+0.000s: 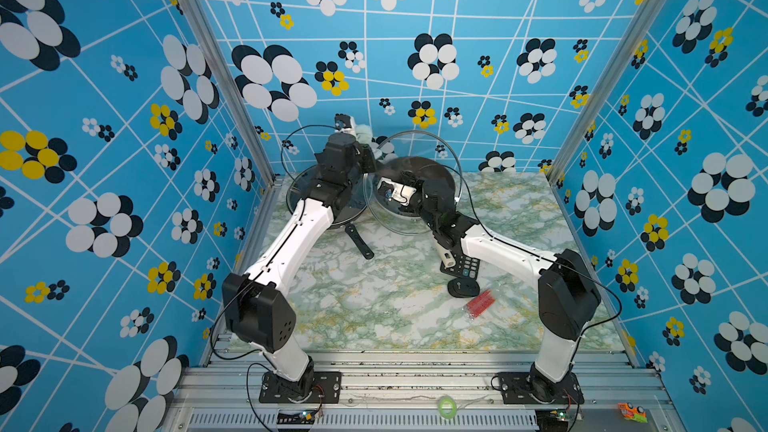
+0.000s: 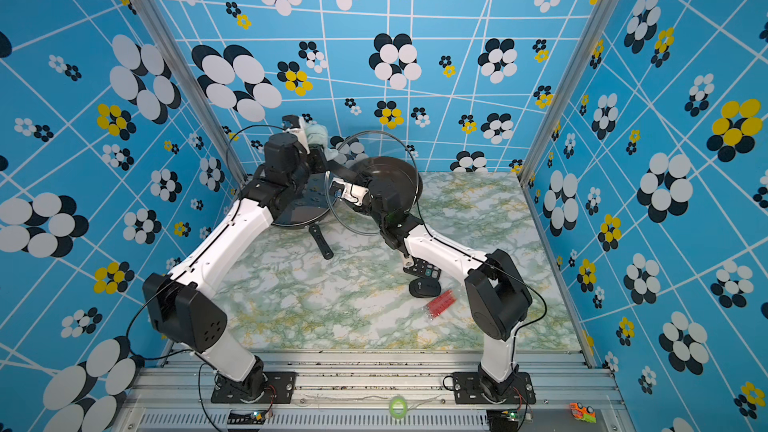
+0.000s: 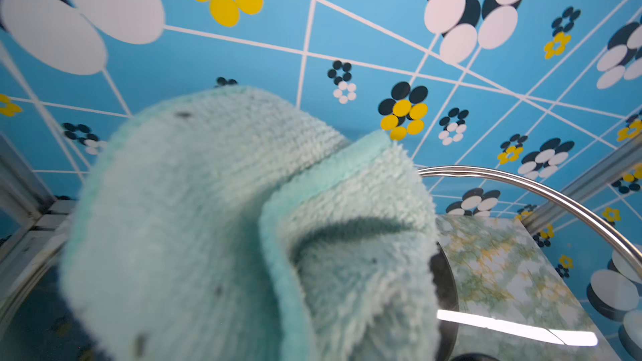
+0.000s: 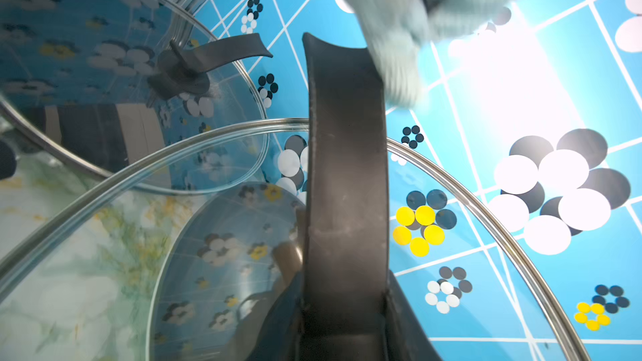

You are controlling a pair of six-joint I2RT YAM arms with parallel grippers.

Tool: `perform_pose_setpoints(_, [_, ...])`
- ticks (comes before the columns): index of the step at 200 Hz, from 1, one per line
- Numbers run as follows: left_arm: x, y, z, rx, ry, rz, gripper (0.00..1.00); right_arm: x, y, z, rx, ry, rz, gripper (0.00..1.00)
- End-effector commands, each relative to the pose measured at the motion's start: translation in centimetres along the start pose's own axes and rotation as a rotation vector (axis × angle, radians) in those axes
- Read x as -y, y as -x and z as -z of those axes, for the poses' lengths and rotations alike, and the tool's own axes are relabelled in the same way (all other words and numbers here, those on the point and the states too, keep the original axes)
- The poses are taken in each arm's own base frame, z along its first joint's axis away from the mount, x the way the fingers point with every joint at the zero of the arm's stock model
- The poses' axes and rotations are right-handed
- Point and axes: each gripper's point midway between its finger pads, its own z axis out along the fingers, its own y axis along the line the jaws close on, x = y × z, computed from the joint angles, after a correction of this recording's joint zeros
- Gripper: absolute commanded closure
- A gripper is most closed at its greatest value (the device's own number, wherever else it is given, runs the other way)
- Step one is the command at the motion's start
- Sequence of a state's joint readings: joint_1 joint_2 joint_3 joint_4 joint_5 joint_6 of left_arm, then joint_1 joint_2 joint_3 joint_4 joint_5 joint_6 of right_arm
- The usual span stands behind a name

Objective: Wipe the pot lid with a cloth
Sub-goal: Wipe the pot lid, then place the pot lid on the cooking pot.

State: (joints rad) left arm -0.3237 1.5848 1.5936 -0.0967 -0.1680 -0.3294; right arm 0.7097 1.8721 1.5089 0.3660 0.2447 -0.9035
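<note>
Status: held pot lid at far centre by its strap handle, right gripper partly closed on that strap. Clamped cloth in nearly closed left gripper, just far-left of lid rim; contact not determinable. Tilted lid on edge, handle's long axis pointing far-left toward cloth. Judged left arm nearer for rightward wiping stroke.

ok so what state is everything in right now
pot lid: lifted off the table, tilted, held by its handle
cloth: bunched up, raised by the lid's upper rim; contact unclear
left gripper: shut on the cloth
right gripper: shut on the lid's handle
frying pan: flat on the table, handle toward the front
calculator: flat, partly under the right arm
red packet: flat on the table, untouched
</note>
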Motion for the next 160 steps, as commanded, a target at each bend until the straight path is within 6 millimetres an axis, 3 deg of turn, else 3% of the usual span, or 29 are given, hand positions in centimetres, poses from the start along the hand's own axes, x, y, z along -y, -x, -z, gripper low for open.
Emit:
perform_pose_setpoints(1, [-0.8, 3.8, 3.7, 0.144, 0.005, 0.079, 1.0, 11.0, 1.9, 0.0, 0.069, -0.265, -0.293, 1.0])
perform_pose_setpoints(62, [-1.4, -3.1, 6.3, -0.023, 0.0, 0.131, 1.0, 11.8, -2.2, -6.4, -0.033, -0.252, -0.611, 1.0])
perform_pose_setpoints(70, [-0.9, -4.2, 6.5, -0.048, -0.015, 0.135, 1.0, 12.1, -2.4, -6.8, -0.03, -0.249, -0.651, 1.0])
perform_pose_setpoints(75, [-0.4, -4.8, 6.6, -0.065, -0.029, 0.134, 1.0, 10.9, -3.6, -7.8, -0.05, -0.232, -0.669, 1.0])
perform_pose_setpoints(119, [4.3, -10.3, 6.8, -0.226, -0.135, 0.062, 1.0, 8.8, -7.9, -10.9, -0.097, -0.196, -0.844, 1.0])
perform_pose_setpoints(160, [5.7, -12.2, 6.7, -0.305, -0.149, 0.047, 1.0, 6.8, -10.8, -12.6, -0.131, -0.218, -0.823, 1.0])
